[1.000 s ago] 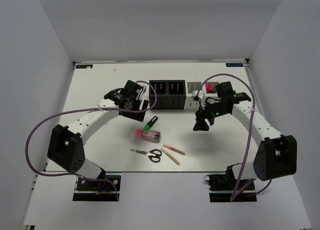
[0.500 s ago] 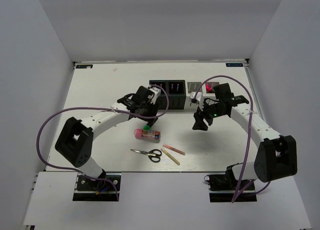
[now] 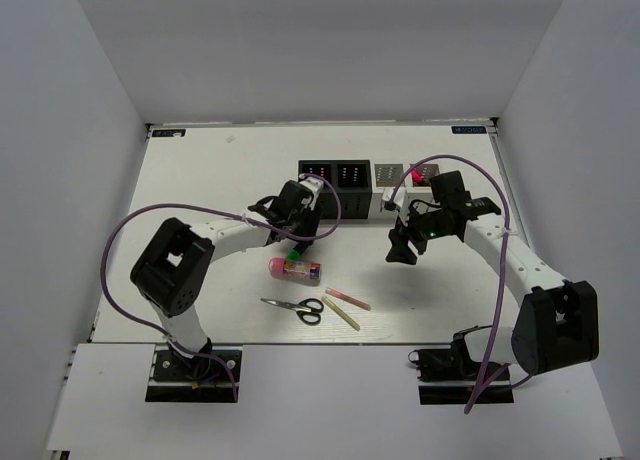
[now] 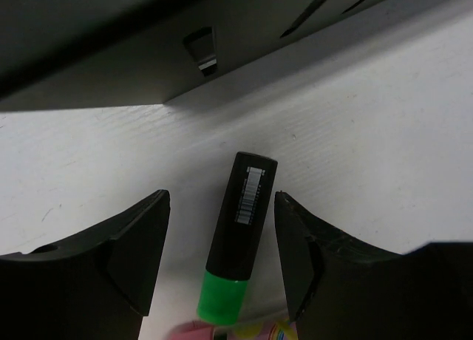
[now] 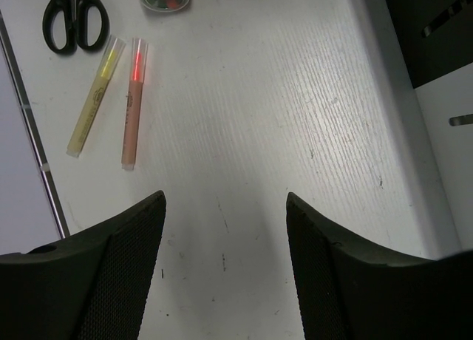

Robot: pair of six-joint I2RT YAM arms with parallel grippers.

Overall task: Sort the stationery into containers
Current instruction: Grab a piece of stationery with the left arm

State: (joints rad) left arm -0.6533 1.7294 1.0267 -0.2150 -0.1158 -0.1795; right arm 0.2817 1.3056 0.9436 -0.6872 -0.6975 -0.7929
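Left gripper [image 4: 222, 197] has dropped from left of the black perforated bins [image 3: 322, 202] to straddle the green-capped black marker [image 4: 240, 229], jaws narrowed but not clamped. Pickup looks imminent. Right gripper [image 5: 225, 201] hangs open, empty.

Between the black fingers [image 4: 126, 259] — a black marker [image 4: 247, 207], green-capped, with a white barcode label — on white worktop [image 4: 384, 148].

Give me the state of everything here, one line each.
green-capped marker, capped, lying flat
left gripper, open, astride the green-capped marker
right gripper, open, empty
scissors, closed, lying flat
pink tube, on its side
thin sticks, lying side by side
bins, upright in a row
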